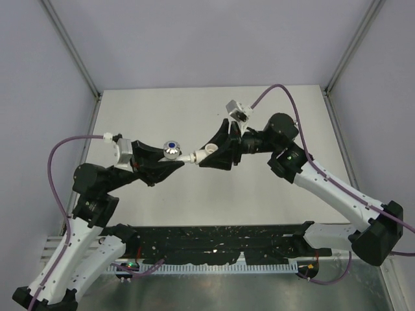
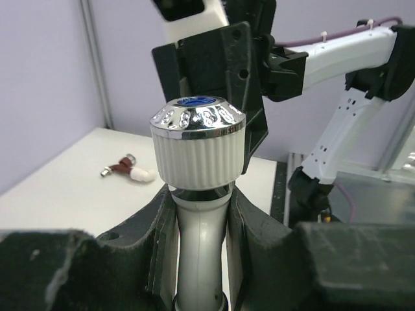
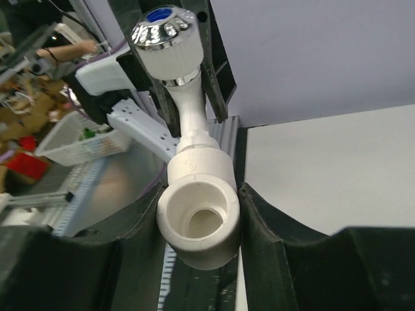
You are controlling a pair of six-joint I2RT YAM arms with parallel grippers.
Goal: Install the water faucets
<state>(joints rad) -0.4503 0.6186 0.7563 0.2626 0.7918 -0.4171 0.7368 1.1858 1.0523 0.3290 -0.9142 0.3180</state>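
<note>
Marking on the white faucet [image 2: 198, 146] is limited to a blue disc on the crown of its chromed knob; whatever is printed in it is too small to read. The left hand [image 1: 175, 161] is closed on the faucet's white stem just below the ribbed knob, one finger [image 2: 160, 227] pressed on each side. The right hand [image 1: 206, 155] is clamped on the white elbow fitting [image 3: 200, 220], which sits squeezed between its two pads [image 3: 267, 217] with one open socket facing the wrist camera. Both parts are held in the air above the desk [image 1: 272, 194], near its middle. The faucet's long axis runs left to right in the top view – knob end toward the left arm, crown turned upward, the opposite end entering the collar of the elbow. How deep it sits cannot be told. The dark red faucet [image 2: 118, 168] lies flat on the desk – well apart from both hands – touching a small white fitting [image 2: 142, 173].
</note>
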